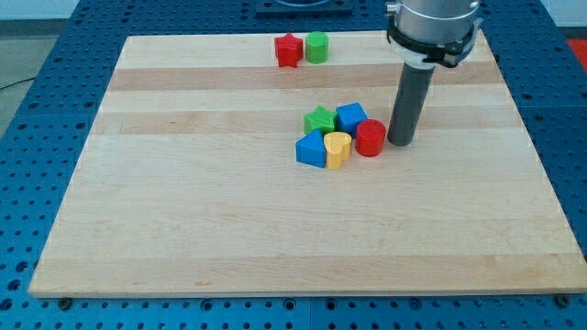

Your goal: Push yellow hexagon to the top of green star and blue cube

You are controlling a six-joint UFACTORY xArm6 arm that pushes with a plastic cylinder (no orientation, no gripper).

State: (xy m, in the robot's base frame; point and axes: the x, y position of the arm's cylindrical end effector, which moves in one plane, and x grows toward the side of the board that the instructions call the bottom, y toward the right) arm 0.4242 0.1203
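My tip [400, 142] sits just beside the red cylinder [371, 138], toward the table's [183, 229] right edge. No hand on this rig, so nothing's gripped. Green star [319, 119] and blue cube [350, 116] touch.

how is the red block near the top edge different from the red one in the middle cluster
The red star is star-shaped; the red cylinder is round. The red star sits at the view's top beside only the green cylinder; the red cylinder sits in the cluster, right beside my tip. Both are red and upright.

The arm [431, 27] is cut off at the view's 12 o'clock edge; no yellow hexagon shows on the table [183, 229].
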